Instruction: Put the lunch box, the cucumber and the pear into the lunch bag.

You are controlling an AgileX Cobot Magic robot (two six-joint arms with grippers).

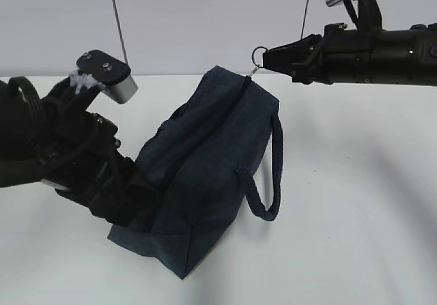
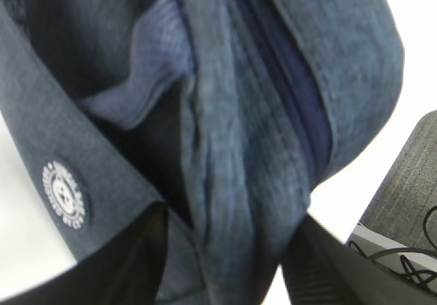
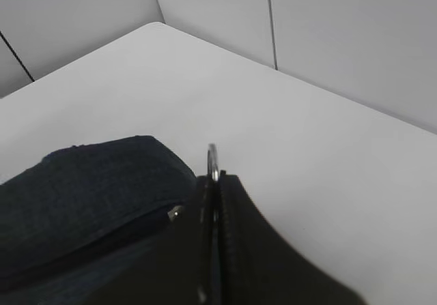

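Left gripper [image 2: 225, 264] sits at the bag's [image 1: 205, 175] near end, jaws apart astride the fabric, no clamp visible; it should let go of that end and pinch the far one to anchor. Far end: right gripper [image 1: 265, 58] is shut on the ring pull [image 1: 257, 54]; draw straight along the zipper [image 2: 287, 80], low and steady.

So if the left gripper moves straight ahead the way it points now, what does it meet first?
Most likely the lunch bag: the left gripper has its fingers either side of the navy fabric beside the zipper. Whether they touch it is unclear.
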